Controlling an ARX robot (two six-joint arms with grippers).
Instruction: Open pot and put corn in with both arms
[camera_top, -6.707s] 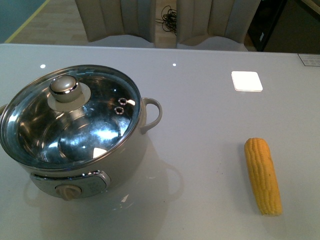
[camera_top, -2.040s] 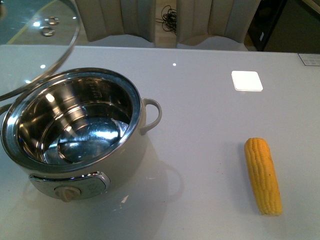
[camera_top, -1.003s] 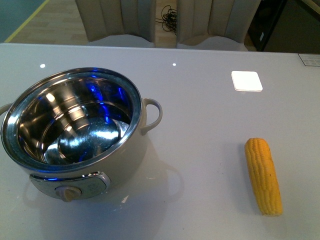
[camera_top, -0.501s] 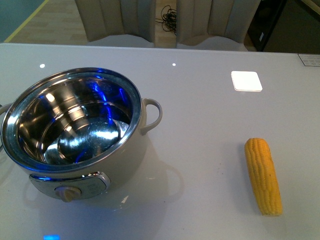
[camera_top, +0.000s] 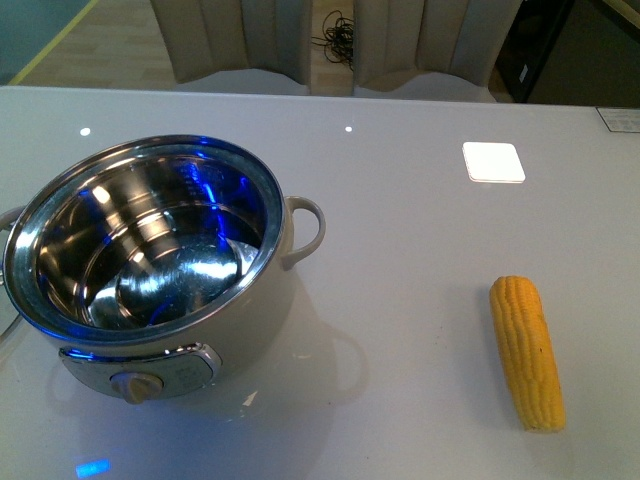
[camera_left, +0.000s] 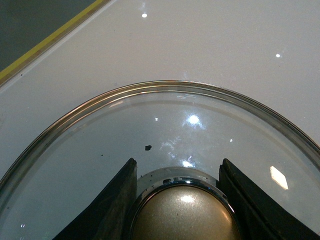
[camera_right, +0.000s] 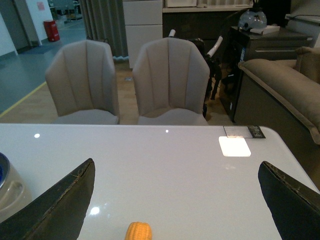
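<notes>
1. Pot (camera_top: 262, 310) status: it sits open on the table (camera_top: 420, 230), over on the left. The steel inside is bare with nothing in it, so I'd call the "open" half done.
2. The lid (camera_left: 165, 120) is with the left gripper (camera_left: 178, 167). Its fingers (camera_left: 122, 192) press in on either side of the knob (camera_left: 182, 217), clamped on it. White table shows through the glass, but I can't tell if the lid is resting on it or hanging above.
3. The corn (camera_top: 527, 352) lies on its side on the table, well to the right of the pot, with nothing touching it.
4. The right gripper (camera_right: 176, 164) is spread wide with nothing in it, up above the table. Only the cob's tip peeks into the edge of its wrist view.
5. Step in hand, my guess: the lid is off and out of the way, and the corn pick hasn't started.
6. Next move, as I see it:
   - The right arm drops over the cob and sets its jaws across the narrow width, near the middle.
   - It squeezes, lifts, carries the cob left over the rim and lets go.
   - The left arm should let go of the lid on the table meanwhile.
</notes>
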